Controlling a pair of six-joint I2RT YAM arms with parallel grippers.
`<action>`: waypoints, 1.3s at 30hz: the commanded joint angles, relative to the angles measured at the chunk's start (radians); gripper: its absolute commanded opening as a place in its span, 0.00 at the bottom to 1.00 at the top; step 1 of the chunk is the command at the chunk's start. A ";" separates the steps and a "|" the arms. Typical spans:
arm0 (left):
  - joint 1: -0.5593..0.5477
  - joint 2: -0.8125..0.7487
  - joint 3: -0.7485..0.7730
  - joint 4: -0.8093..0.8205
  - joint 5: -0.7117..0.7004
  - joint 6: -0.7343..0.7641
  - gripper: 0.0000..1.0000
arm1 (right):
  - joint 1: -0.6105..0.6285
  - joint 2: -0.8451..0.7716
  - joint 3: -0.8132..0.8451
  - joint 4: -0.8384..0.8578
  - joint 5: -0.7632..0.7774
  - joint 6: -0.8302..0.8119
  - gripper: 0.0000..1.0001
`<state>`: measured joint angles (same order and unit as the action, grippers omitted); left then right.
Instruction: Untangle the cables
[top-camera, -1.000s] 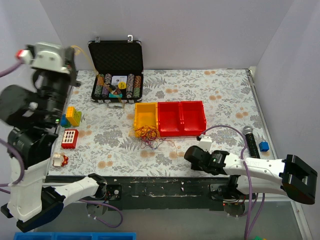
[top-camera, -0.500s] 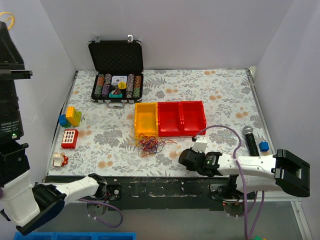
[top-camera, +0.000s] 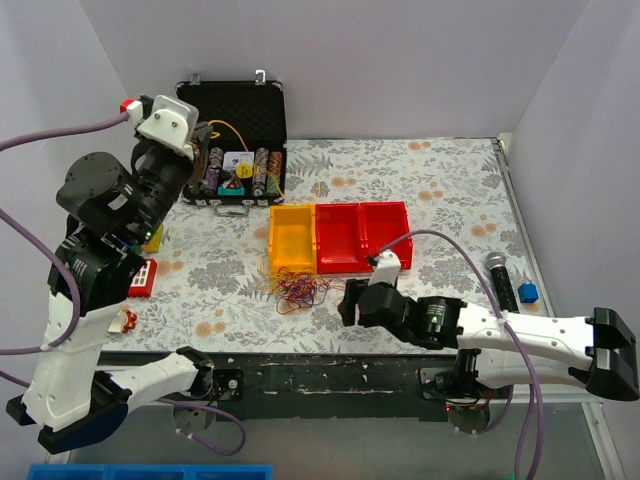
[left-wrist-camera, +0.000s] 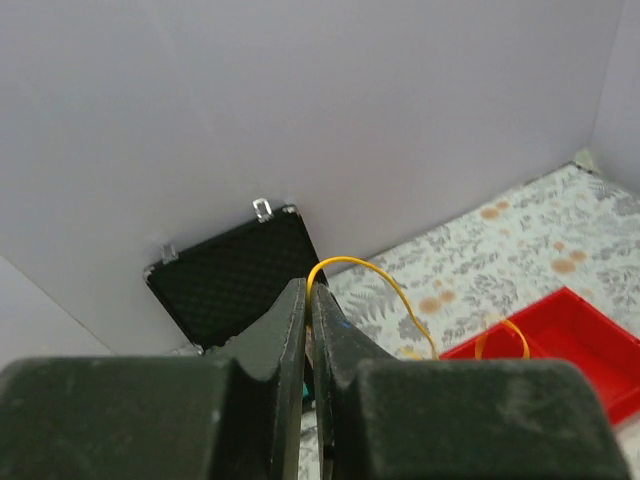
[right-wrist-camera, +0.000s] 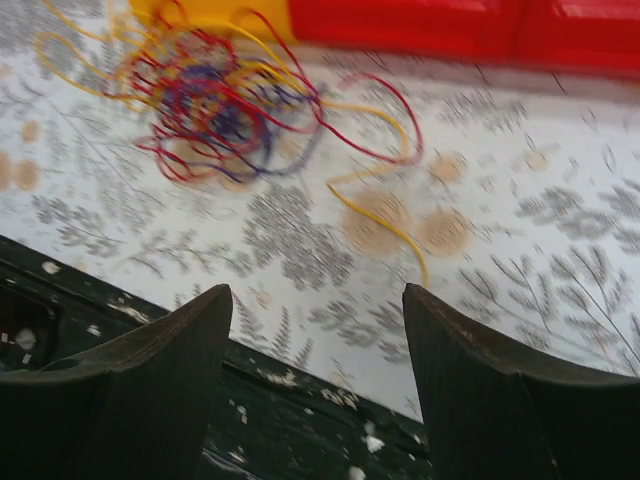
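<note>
left tool (left-wrist-camera: 308, 292) aloft, pinching yellow cable (left-wrist-camera: 352, 260)

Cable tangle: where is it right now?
Top view: the tangle lies just in front of the yellow bin, with the open right hand close on its right. One yellow strand is apart, pinched in the raised left hand.

Cables (right-wrist-camera: 215, 110) motion-blurred in right wrist view, single strands not separable. Red bins (right-wrist-camera: 420, 22) behind the cables cut by top edge. Yellow strand (left-wrist-camera: 345, 259) lower end hidden behind left end effector (left-wrist-camera: 308, 292).
</note>
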<state>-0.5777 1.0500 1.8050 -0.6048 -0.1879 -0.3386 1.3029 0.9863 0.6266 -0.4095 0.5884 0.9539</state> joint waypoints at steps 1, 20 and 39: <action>0.003 -0.057 -0.041 -0.023 0.036 -0.072 0.02 | -0.014 0.147 0.134 0.221 0.030 -0.237 0.78; 0.003 -0.116 -0.073 -0.070 -0.012 -0.030 0.00 | -0.106 0.782 0.450 0.511 -0.146 -0.382 0.60; 0.003 -0.099 -0.159 -0.018 0.047 -0.027 0.00 | 0.007 0.488 0.309 0.463 -0.213 -0.325 0.70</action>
<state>-0.5777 0.9371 1.6558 -0.6498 -0.1715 -0.3740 1.3148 1.5986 0.9085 0.0704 0.3382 0.6277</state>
